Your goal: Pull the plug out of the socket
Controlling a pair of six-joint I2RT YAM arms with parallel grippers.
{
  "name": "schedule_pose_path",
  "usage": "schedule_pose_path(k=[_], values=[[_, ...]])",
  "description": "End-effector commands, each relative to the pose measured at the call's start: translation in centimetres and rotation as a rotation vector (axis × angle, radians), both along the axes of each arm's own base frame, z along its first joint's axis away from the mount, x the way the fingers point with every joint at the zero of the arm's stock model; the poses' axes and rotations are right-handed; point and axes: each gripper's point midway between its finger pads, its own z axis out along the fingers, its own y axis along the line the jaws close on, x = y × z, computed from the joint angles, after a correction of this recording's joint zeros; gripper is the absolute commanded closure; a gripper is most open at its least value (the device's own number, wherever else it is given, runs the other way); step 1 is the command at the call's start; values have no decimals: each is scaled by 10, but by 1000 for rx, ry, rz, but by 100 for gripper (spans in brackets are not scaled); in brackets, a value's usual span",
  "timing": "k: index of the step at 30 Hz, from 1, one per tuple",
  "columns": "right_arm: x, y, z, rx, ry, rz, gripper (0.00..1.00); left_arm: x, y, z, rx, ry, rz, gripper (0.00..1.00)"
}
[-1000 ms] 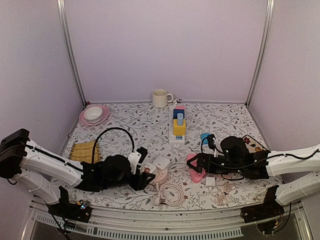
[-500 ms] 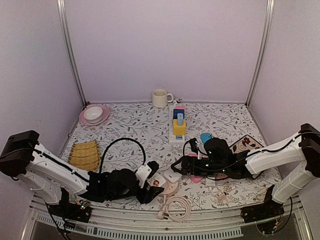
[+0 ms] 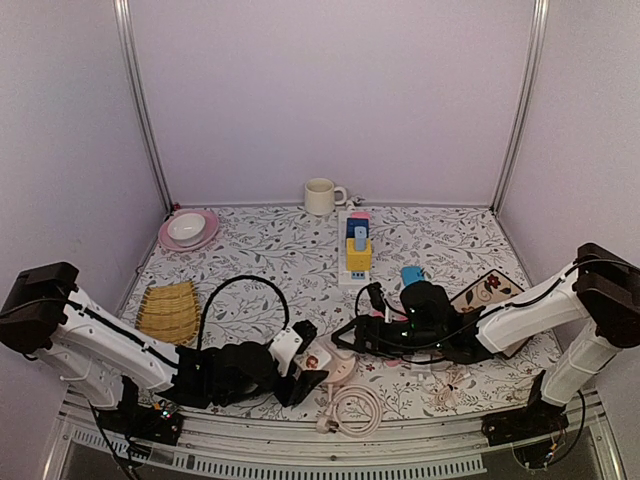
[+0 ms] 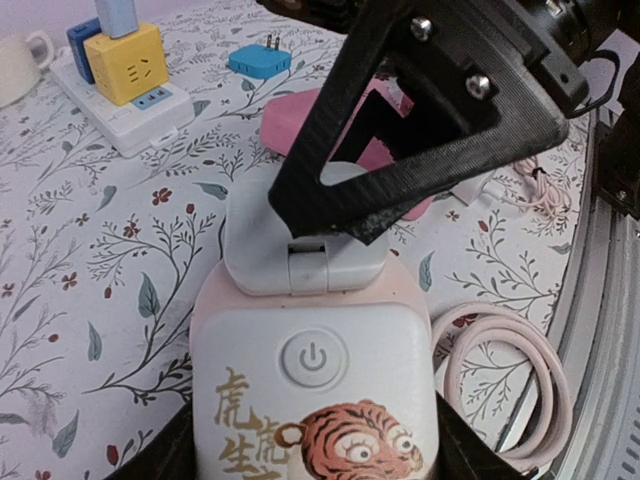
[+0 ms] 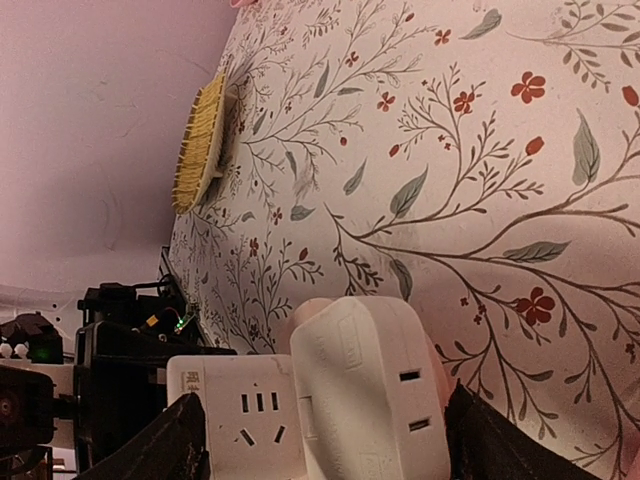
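Leftward and closer has come the right hand (image 5: 335, 445), its fingers now spread around the white plug (image 4: 300, 250) near the counter's (image 3: 250, 250) front edge. Left hand (image 3: 303, 372) pinches the pink socket (image 4: 315, 400). Best to clamp first, then pull straight out.

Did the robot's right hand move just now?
Yes. The right hand slid left, from right of the white power strip to just below it, reaching the plug.
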Motion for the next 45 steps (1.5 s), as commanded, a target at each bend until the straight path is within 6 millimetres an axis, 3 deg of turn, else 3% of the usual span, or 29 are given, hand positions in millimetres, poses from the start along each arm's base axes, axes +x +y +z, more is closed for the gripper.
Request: schedule_pose_path(k=[1,11,17,24,31,45], values=[[-3,15,18,100,2,30,20,5,-11,40,-145,-52,40,56],[-3,21,27,136,7,41,53,10,-2,31,-110,-65,69,57],[-5,25,23,153,30,52,69,10,-2,26,-83,-76,58,57],[-11,29,33,227,50,81,85,14,-1,16,-51,-63,60,57],[-19,30,60,346,46,113,92,16,-7,9,-32,-45,49,57],[-29,29,94,472,-3,171,94,20,-9,3,-15,-31,60,58]])
